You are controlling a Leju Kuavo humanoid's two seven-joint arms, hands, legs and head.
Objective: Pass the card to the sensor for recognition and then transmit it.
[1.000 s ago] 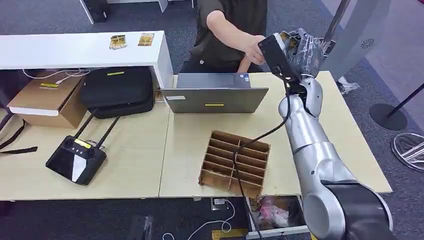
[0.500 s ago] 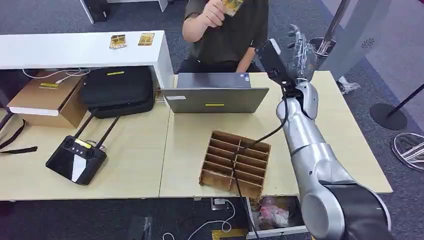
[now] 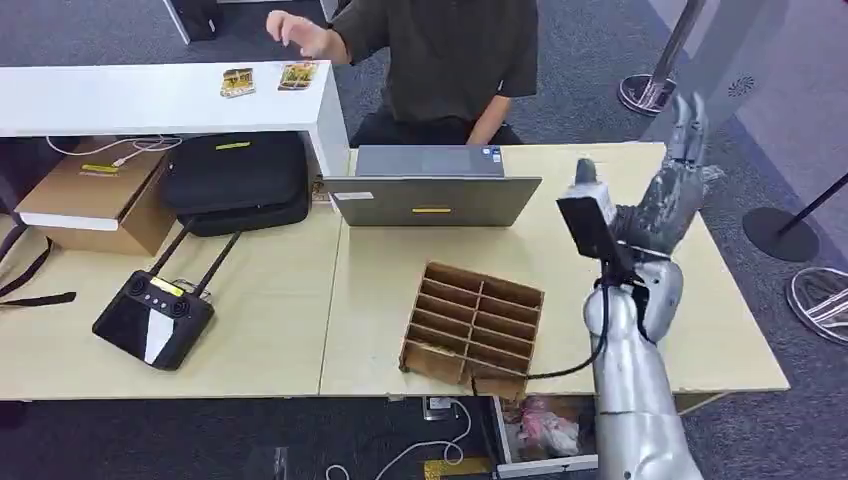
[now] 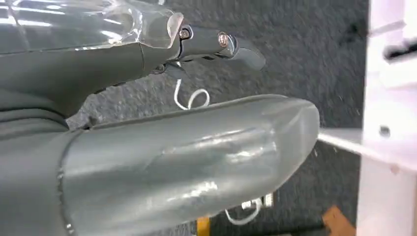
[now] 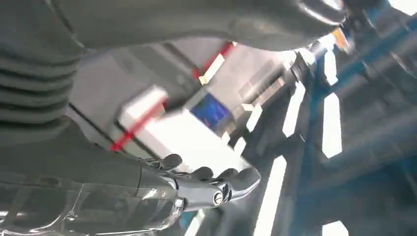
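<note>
My right hand [image 3: 668,195] is raised above the right part of the table, fingers spread and pointing up, holding nothing. In the right wrist view its fingers [image 5: 216,184] stretch out against the ceiling, empty. My left hand [image 4: 196,152] hangs over the grey floor with its thumb and fingers apart and nothing in it. Two yellowish cards [image 3: 237,82] [image 3: 294,76] lie on the white counter [image 3: 120,100] at the back left. A person's hand [image 3: 300,36] hovers just above them; whether it holds a card I cannot tell.
An open grey laptop [image 3: 432,186] stands at the table's back middle, a cardboard slotted organizer [image 3: 472,325] in front of it. A black controller [image 3: 152,318], black bag [image 3: 235,180] and cardboard box [image 3: 90,195] lie left. The person [image 3: 450,60] sits behind the laptop.
The person took the card from my right hand, lifted it, then reached over to the white counter. My right hand came back toward me, fingers now spread and empty.
</note>
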